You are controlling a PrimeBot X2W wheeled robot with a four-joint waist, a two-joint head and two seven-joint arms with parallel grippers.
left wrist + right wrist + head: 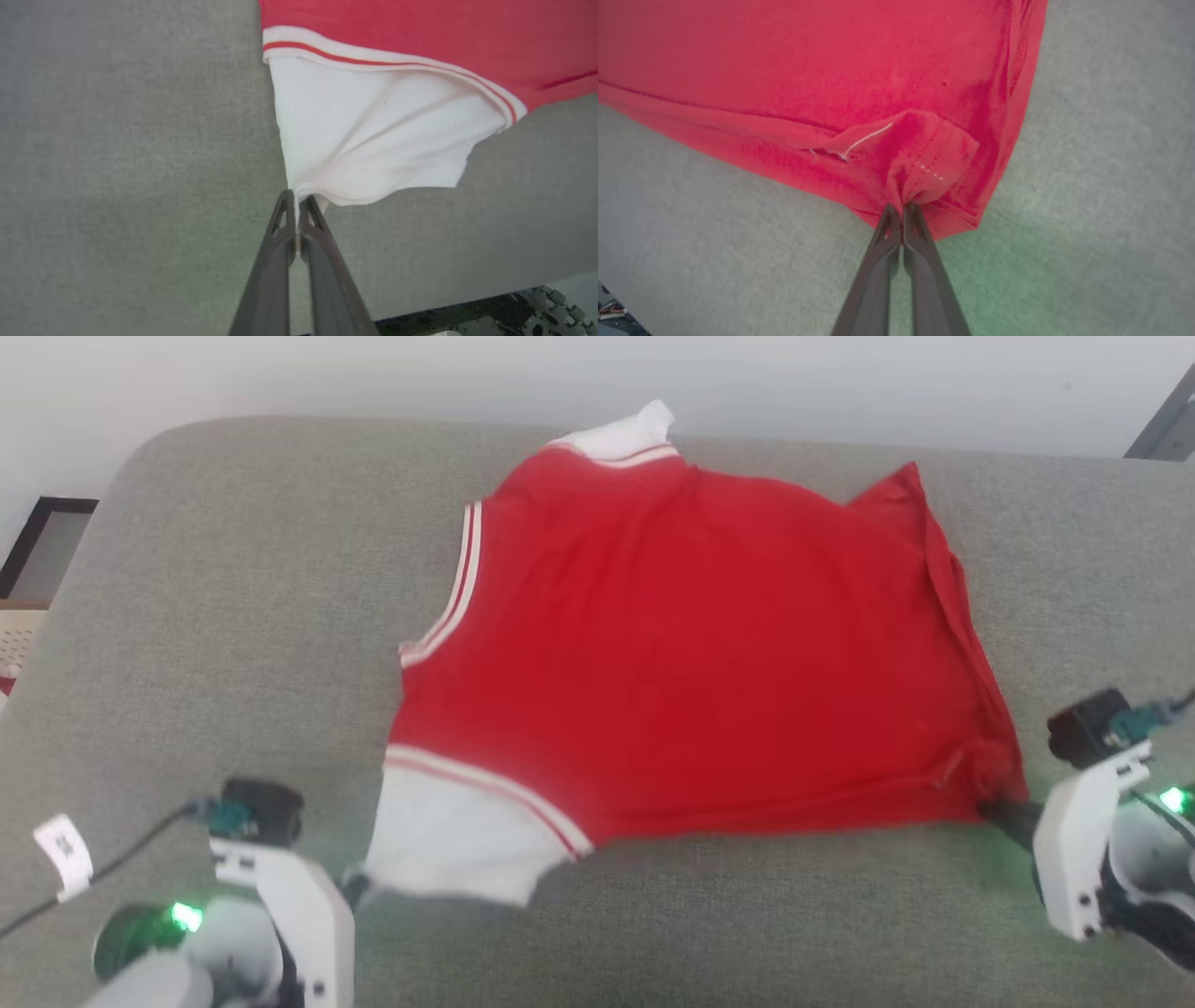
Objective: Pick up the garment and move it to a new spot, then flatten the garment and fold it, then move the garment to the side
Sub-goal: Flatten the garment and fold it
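Left gripper [295, 198] is clenched on the corner of a white panel of the red basketball jersey with red-and-white striped trim [691, 644]. Its partner, the right gripper [902, 207], is pinched tight on a bunched red hem corner. Spread on the grey woven-fabric cushion [233, 597], the jersey has its near edge stretched between both grippers. Its long axis runs across the head view, with the white-panelled, striped end toward the robot's left and the plain red hem end toward its right.

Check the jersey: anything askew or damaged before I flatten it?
The garment lies skewed on the grey cushion, its far right corner folded over. What looks like a loose white thread shows beside the right gripper.
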